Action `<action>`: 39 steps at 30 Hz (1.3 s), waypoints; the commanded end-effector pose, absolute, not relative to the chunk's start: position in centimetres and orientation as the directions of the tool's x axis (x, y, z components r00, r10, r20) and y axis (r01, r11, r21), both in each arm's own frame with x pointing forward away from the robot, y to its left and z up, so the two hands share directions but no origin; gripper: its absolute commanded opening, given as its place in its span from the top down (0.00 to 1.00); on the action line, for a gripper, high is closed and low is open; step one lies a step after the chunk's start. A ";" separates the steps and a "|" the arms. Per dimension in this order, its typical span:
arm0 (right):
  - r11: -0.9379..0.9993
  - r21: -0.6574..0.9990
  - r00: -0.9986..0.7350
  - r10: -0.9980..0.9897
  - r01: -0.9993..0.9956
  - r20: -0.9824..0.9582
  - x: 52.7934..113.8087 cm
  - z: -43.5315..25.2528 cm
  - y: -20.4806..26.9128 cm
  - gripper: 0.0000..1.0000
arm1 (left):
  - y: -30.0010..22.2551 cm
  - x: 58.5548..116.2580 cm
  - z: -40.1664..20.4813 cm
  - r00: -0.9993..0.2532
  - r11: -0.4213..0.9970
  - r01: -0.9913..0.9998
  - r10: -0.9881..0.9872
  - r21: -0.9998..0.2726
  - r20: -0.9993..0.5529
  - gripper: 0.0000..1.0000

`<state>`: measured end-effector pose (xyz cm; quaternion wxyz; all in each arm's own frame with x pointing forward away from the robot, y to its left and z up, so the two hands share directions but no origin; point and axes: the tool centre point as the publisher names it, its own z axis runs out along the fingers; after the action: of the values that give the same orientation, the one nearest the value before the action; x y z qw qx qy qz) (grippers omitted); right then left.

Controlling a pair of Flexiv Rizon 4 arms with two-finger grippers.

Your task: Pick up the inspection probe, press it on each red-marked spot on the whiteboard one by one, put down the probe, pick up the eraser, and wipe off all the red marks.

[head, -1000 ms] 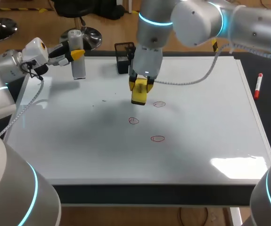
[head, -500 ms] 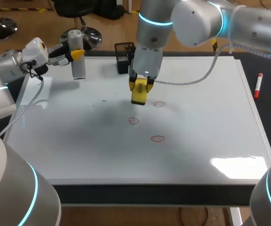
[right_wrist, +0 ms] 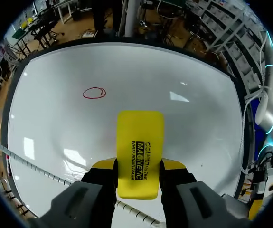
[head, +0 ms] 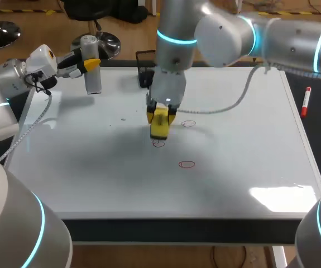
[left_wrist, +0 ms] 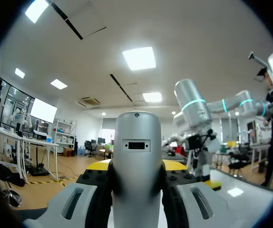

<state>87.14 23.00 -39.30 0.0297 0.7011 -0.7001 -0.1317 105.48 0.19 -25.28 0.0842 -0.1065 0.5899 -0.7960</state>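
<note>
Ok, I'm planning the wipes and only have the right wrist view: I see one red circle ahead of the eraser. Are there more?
Observer: Yes, three in all. One mark sits right at the tip of the eraser, partly hidden under it.
Operator: And the third?
Observer: The third mark lies on the whiteboard beside the right gripper, out of your camera's sight.
Operator: Where is the probe?
Observer: The left gripper holds the inspection probe upright near the whiteboard's far left corner.
</note>
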 end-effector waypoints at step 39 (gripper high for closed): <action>0.013 0.306 -0.018 -1.000 -0.952 -0.013 83.1 -45.2 23.2 1.00 | 0.2 105.6 -25.3 -0.964 -0.292 0.009 -0.257 -0.956 0.069 1.00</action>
<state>83.35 24.36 -43.45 0.1057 0.6927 -0.7041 -0.1148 105.48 0.19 -25.28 0.0842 -0.1065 0.5898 -0.7960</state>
